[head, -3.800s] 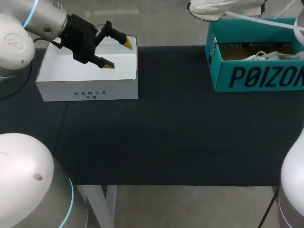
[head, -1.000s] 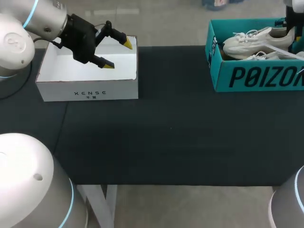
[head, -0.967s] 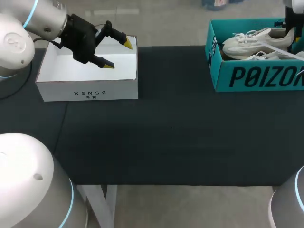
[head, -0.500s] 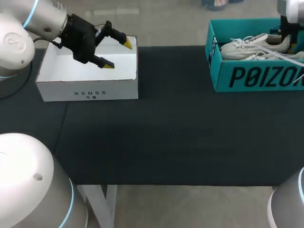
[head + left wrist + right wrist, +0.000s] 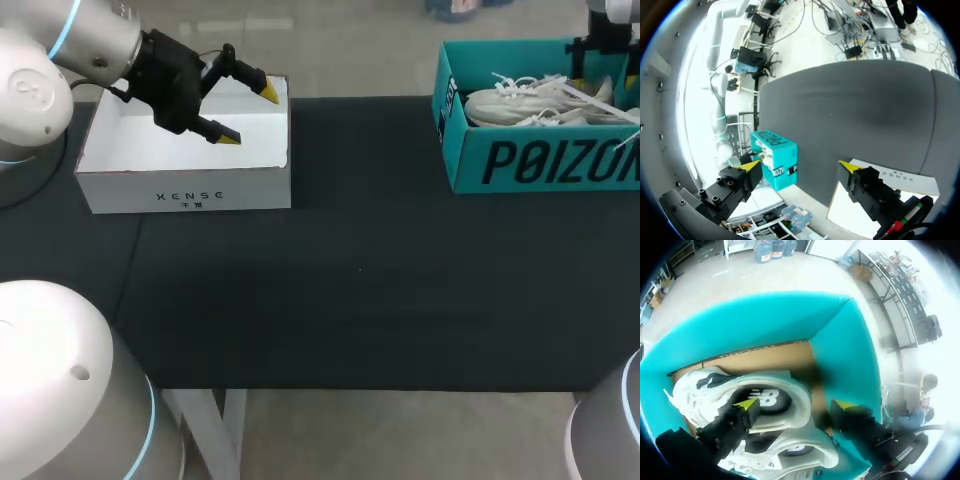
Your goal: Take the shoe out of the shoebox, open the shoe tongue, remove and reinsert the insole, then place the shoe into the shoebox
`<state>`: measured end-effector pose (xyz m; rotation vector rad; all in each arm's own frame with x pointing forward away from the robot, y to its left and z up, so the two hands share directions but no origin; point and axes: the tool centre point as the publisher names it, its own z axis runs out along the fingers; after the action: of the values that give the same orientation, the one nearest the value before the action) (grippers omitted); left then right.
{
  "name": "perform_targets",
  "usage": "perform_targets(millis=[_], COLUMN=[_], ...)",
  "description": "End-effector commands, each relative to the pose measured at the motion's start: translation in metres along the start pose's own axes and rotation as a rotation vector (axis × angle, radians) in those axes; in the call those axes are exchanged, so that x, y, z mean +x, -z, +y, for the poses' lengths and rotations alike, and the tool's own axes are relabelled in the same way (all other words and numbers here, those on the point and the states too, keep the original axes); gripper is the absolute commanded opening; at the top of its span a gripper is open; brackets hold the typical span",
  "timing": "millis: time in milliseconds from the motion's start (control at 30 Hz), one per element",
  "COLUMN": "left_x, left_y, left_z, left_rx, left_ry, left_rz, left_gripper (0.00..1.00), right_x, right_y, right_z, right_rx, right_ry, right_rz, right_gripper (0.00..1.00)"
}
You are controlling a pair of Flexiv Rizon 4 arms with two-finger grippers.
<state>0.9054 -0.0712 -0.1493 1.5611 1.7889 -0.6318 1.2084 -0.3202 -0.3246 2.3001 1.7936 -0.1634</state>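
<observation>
One shoe [image 5: 530, 98] now lies lower in the shoebox [image 5: 540, 160], right tool [image 5: 794, 404] spread empty above; left tool [image 5: 249, 115] spread empty, unmoved.

My left arm [image 5: 35, 75] and right arm [image 5: 615, 400] are smooth silver-white shells with rounded joints, each ringed by a thin light-blue band [image 5: 63, 28]. My left gripper [image 5: 250, 115] and right gripper [image 5: 795, 405] are black and blocky, with yellow-tipped fingers [image 5: 270, 92]. Small screws [image 5: 714, 198] stud the left one, and red and green wires [image 5: 900, 225] run at its base.
</observation>
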Motion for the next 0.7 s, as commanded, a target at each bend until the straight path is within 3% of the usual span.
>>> perform_targets(millis=[33,167,700], left_x=[0.000,0.000,0.000], left_y=[0.000,0.000,0.000], left_z=[0.000,0.000,0.000], left_rx=[-0.001,-0.001,-0.001], left_ry=[-0.001,-0.001,-0.001], left_rz=[0.002,0.002,0.002], left_gripper=[1.00,1.00,1.00], right_x=[0.001,0.003,0.003], right_y=[0.043,0.073,0.073], right_z=[-0.018,-0.043,-0.043], right_rx=[0.146,0.175,0.175], right_ry=[0.012,0.059,0.059], right_rz=[0.025,0.078,0.078], right_gripper=[1.00,1.00,1.00])
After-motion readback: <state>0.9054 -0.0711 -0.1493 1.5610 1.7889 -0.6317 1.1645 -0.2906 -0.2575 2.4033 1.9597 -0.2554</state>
